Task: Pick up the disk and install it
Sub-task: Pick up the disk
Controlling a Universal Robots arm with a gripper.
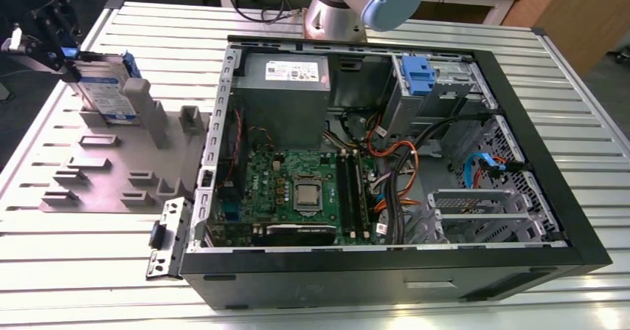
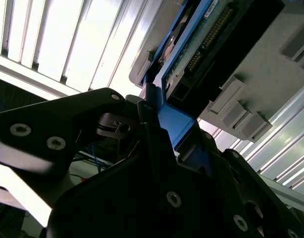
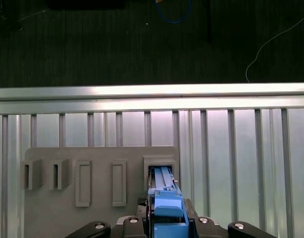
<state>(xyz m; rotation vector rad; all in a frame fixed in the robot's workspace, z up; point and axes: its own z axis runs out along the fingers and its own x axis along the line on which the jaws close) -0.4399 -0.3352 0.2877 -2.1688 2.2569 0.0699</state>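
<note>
Slats of pale ribbed aluminium make up the table, which runs under everything in the exterior view and shines brightly in both wrist views. Beyond its edge, the first wrist view shows a dark floor with a blue cable and a thin white cable lying on it. In the exterior view a wooden panel stands past the table's far corner on the exterior view's right. An open black computer case lies on its side in the middle of the table, with its green motherboard, grey power supply and loose wiring exposed, and the arm's silver base rises just behind it. On the exterior view's left lies a flat grey holder with rows of raised slots. The disk stands upright on edge in a slot at the holder's far end, label facing out. The black tool is at the disk's upper edge, on the side away from the case. In the second wrist view the tool is closed on the disk, with the blue side rail clamped between its dark fingers. In the first wrist view that blue rail runs from the tool into the slot, where the disk sits in the holder.
</note>
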